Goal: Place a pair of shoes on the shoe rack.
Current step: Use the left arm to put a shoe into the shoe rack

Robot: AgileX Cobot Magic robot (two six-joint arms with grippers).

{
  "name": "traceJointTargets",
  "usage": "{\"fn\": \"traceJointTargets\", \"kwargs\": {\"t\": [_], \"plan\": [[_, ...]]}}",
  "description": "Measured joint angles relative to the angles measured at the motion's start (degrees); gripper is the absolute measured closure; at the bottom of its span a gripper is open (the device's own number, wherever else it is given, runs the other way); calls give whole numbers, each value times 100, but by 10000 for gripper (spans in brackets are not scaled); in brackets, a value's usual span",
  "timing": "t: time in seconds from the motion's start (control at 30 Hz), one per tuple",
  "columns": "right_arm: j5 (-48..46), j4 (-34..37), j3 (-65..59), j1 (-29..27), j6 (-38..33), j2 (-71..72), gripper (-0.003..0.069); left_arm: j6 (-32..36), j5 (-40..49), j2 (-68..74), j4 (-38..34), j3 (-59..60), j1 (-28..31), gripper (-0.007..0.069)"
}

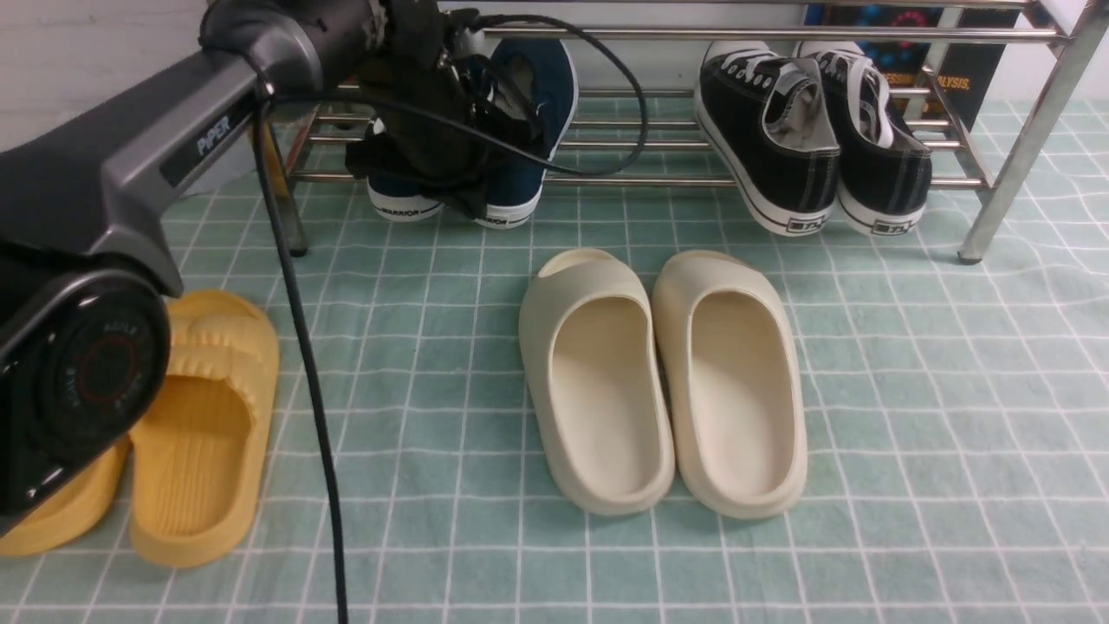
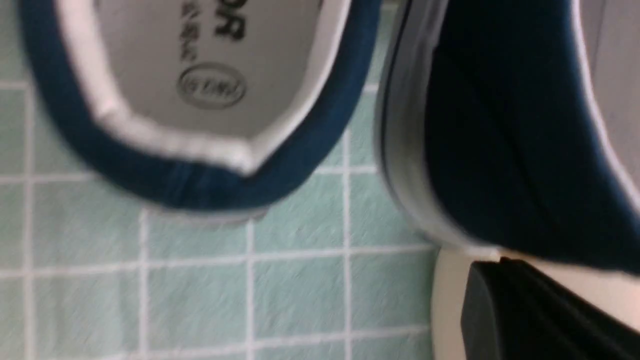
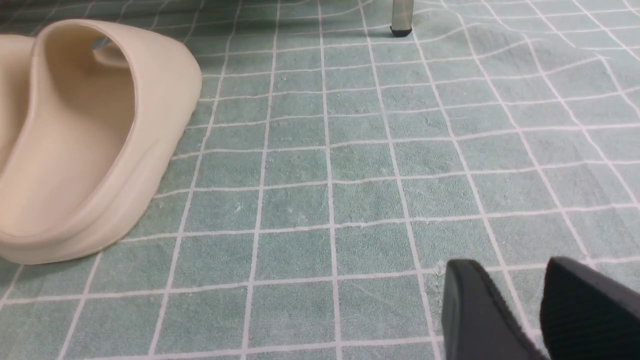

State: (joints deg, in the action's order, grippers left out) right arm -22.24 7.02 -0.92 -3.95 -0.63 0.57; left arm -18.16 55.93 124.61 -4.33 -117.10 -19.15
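Observation:
The two navy shoes rest side by side at the left end of the chrome shoe rack [image 1: 693, 182], heels over the front rail. One shoe [image 1: 403, 204] is mostly hidden behind my left gripper [image 1: 463, 198]; the other [image 1: 528, 104] shows beside it. The left wrist view is blurred. There, one shoe's heel opening [image 2: 200, 125] and the other's navy side [image 2: 500, 150] lie apart over the mat, and my left gripper [image 2: 500, 285] sits shut just under the second shoe's white sole edge, with nothing seen between its fingers. My right gripper [image 3: 525, 305] stands open low over the mat.
A pair of black lace-up sneakers [image 1: 806, 147] sits on the rack's right half. Cream slides [image 1: 658, 381] lie on the green checked mat in front, and one slide [image 3: 85, 140] is to the side of the right gripper. Yellow slides [image 1: 204, 433] lie at the near left. A rack leg [image 3: 401, 20] stands ahead.

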Motion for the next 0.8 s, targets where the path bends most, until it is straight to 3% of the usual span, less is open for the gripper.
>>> {"fn": "traceJointTargets", "kwargs": {"t": [0.47, 0.8], "plan": [[0, 0, 0, 0, 0, 0, 420, -133, -990, 108, -272, 65, -11, 638], [0, 0, 0, 0, 0, 0, 420, 19, -650, -262, -173, 49, -5, 638]]}}
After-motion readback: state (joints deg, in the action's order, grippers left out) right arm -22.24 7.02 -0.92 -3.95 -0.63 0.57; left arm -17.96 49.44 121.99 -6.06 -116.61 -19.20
